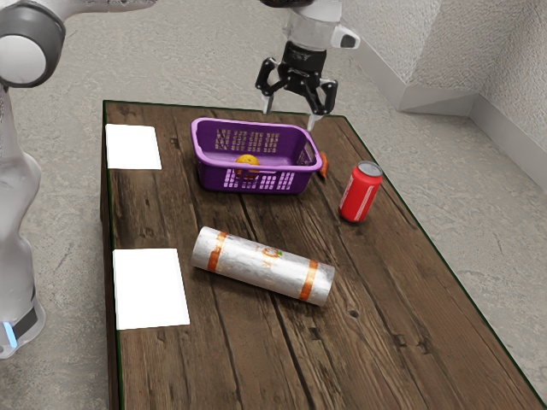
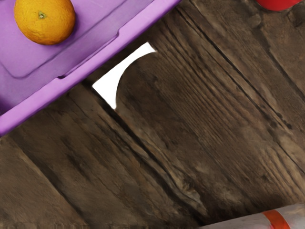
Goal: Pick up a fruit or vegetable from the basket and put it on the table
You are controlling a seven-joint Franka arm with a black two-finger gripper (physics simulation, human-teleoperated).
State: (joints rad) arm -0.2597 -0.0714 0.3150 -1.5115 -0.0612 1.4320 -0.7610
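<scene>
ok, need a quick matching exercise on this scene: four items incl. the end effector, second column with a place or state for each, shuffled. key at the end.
Column 1
1. Orange fruit
2. Can
3. Silvery-white cylinder
4. End effector

Column 2
A. Lying on its side
B. Open, nothing between its fingers
C. Inside the purple basket
D. Red, standing upright

Pairs: 1-C, 2-D, 3-A, 4-B
</scene>
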